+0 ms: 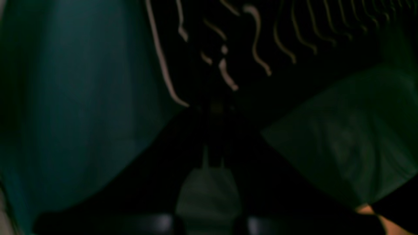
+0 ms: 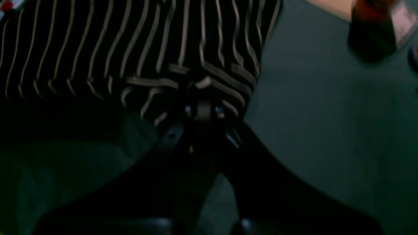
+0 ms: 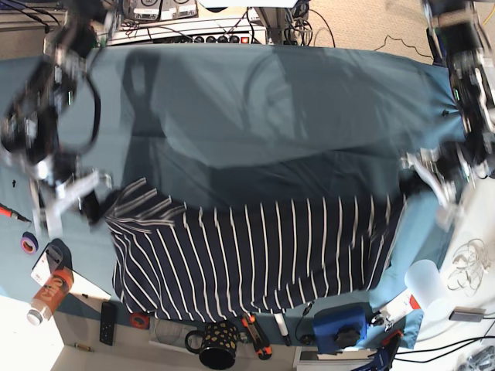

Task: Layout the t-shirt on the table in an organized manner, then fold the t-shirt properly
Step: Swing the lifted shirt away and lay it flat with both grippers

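Overhead, the t-shirt (image 3: 255, 255) hangs from both grippers across the near part of the table (image 3: 255, 100), its lower hem just beside the near edge, stripes running front to back. Right gripper (image 3: 99, 202) sits at the shirt's corner toward that arm's side; the wrist view shows its jaws pressed together with striped fabric (image 2: 199, 81) bunched at the tips, pinching the cloth. Left gripper (image 3: 407, 179) is at the opposite corner of the shirt; its wrist view is dark and blurred, jaws closed, fabric at the tips. A mug (image 3: 211, 345) and a blue box (image 3: 340, 325) stand along the near edge, a can (image 3: 48, 294) at the corner.
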Robot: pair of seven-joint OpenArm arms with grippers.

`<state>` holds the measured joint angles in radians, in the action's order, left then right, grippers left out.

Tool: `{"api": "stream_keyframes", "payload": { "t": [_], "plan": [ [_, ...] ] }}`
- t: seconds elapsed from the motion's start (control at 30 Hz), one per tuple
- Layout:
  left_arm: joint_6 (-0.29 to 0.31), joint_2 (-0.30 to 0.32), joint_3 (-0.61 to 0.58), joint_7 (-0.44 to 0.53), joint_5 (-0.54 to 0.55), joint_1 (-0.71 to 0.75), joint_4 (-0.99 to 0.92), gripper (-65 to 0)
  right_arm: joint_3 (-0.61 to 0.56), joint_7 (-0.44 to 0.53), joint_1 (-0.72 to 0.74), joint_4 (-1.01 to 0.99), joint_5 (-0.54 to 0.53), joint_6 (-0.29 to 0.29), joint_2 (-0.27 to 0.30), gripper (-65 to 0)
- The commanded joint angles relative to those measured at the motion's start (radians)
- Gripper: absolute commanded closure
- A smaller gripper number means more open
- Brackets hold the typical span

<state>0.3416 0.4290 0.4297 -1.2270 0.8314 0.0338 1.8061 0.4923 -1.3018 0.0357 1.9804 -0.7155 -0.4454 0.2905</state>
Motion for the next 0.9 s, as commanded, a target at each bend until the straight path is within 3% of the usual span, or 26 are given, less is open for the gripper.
{"api": "stream_keyframes", "payload": {
  "t": [0.0,0.3,0.5,0.67,0.77,0.87],
  "plan": [
    [0.001,0.017,0.007,0.015,0.019,0.014,0.024,0.0,0.035,0.02,-0.026,0.035,-0.03,-0.009,0.017,0.0],
    [0.001,0.017,0.008,0.016,0.006,0.273,0.17,0.0,0.362,-0.07,-0.355,0.158,-0.282,-0.099,0.017,0.0],
    [-0.016,0.017,0.008,0.024,-0.098,0.418,0.326,0.0,0.544,-0.094,-0.52,0.158,-0.472,-0.169,0.017,0.0],
    [-0.057,0.017,0.008,0.054,-0.183,0.532,0.41,0.0,0.617,-0.094,-0.618,0.158,-0.516,-0.211,0.017,0.0],
    [-0.057,0.017,0.008,0.064,-0.217,0.592,0.422,0.0,0.621,-0.094,-0.661,0.158,-0.516,-0.249,0.017,0.0],
    [-0.057,0.017,0.008,0.068,-0.245,0.64,0.422,0.0,0.621,-0.094,-0.683,0.158,-0.515,-0.253,0.018,0.0]
  ]
}}
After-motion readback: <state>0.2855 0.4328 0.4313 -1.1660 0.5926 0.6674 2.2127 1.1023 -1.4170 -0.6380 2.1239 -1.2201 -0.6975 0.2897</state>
